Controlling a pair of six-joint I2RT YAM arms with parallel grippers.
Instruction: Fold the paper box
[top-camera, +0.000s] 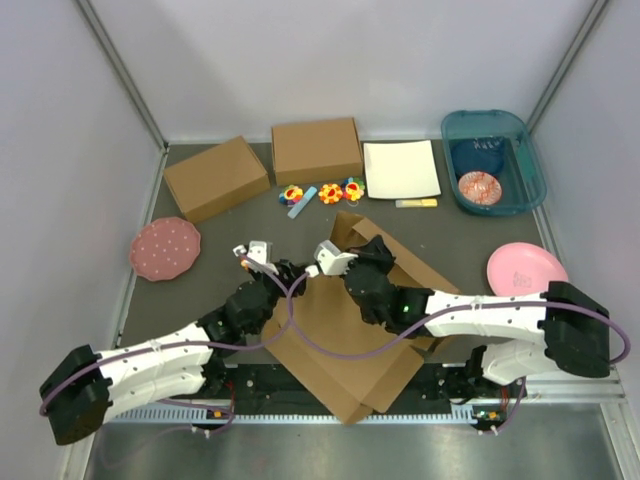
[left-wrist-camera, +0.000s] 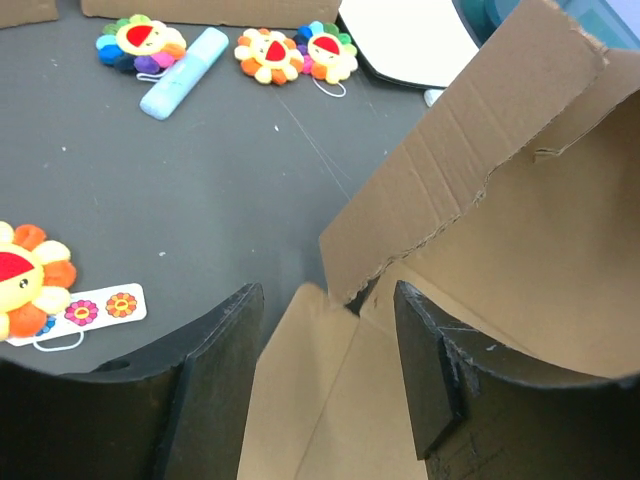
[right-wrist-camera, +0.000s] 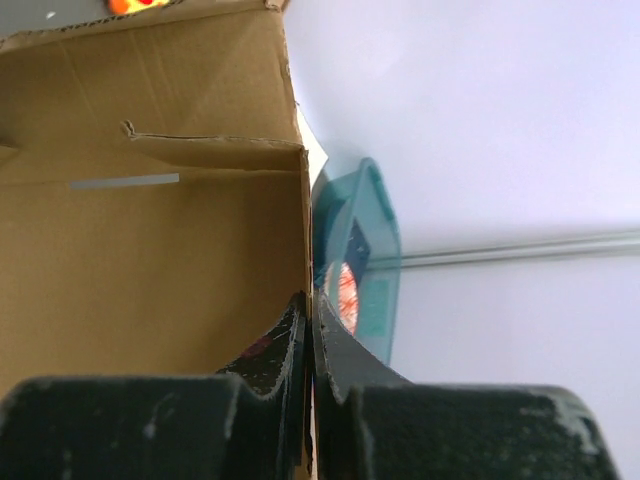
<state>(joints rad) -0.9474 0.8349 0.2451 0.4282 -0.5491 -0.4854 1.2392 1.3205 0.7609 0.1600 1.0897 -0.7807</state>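
We're mid-fold: our right gripper (right-wrist-camera: 308, 335) pinches the paper box (top-camera: 340, 385) wall, raised at frame centre. The left gripper (left-wrist-camera: 328, 350) has its jaws apart; next, we reckon, it grabs the lower flap.

Inventory: one paper box (top-camera: 360, 385), two ready-made cardboard boxes (top-camera: 215, 177), one white sheet (top-camera: 400, 168), four flower toys (top-camera: 330, 193), two pink plates (top-camera: 165, 248), one teal bin (top-camera: 530, 170), one blue stick (top-camera: 301, 201), one yellow stick (top-camera: 415, 203).
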